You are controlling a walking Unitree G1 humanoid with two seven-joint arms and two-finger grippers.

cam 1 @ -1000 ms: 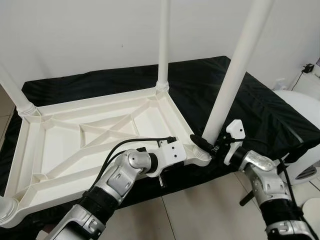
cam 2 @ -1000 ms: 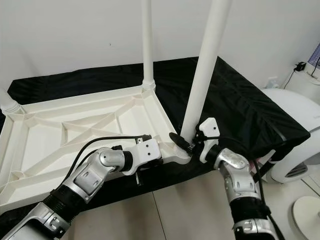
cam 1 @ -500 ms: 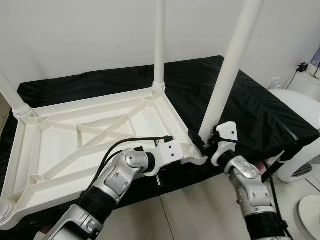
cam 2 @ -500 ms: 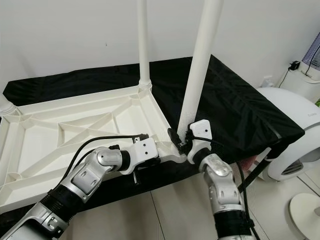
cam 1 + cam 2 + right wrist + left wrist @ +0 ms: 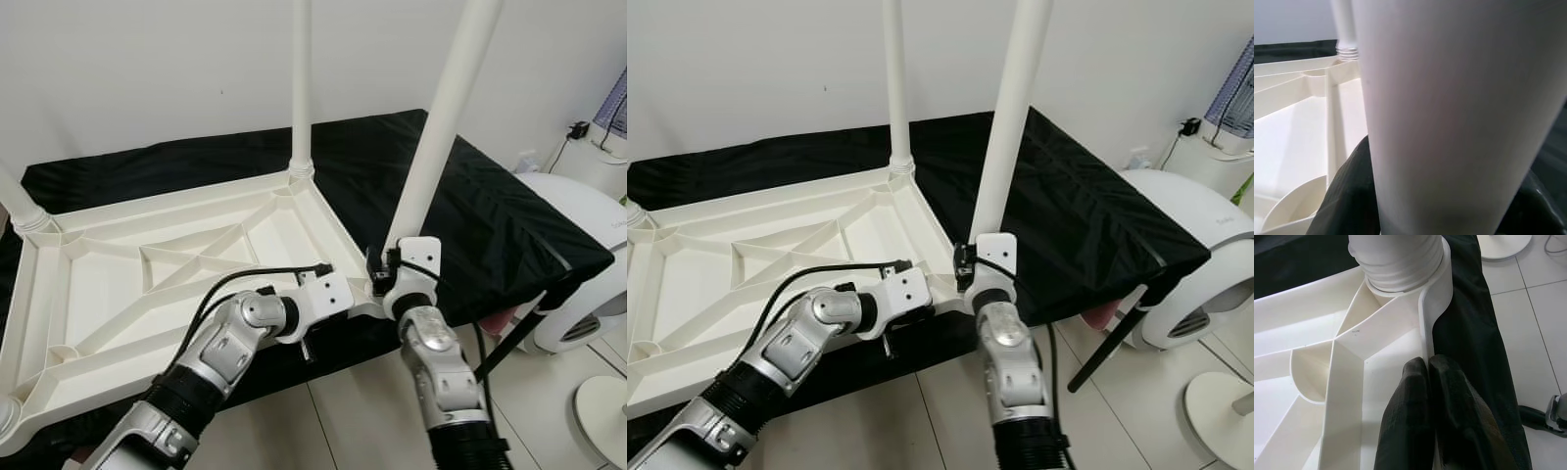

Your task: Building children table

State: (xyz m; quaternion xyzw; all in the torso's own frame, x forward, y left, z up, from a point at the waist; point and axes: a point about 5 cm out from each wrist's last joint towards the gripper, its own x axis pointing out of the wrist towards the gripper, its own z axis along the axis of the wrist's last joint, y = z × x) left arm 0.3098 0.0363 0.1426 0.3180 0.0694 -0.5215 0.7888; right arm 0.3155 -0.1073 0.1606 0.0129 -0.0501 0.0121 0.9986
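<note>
A white plastic table top [image 5: 108, 294] lies upside down on a black cloth. A long white leg [image 5: 441, 117] stands in its near right corner socket. My right gripper [image 5: 384, 266] is shut on the base of this leg, one black finger [image 5: 1347, 196] on each side of it. My left gripper [image 5: 1427, 363] is shut on the table top's near rim, just short of that socket [image 5: 1400, 264]. A second leg [image 5: 300, 78] stands at the far right corner and a third leg [image 5: 18, 201] at the far left.
The black cloth [image 5: 509, 215] covers a low platform against a white wall. A rounded white appliance [image 5: 578, 255] sits to the right, with a black rod [image 5: 509, 333] leaning by it and a round white base [image 5: 602, 411] on the tile floor.
My right forearm has swung left around the near right leg, from its right side to straight in front, still gripping its base. My left gripper stays on the rim. The camera shifted.
</note>
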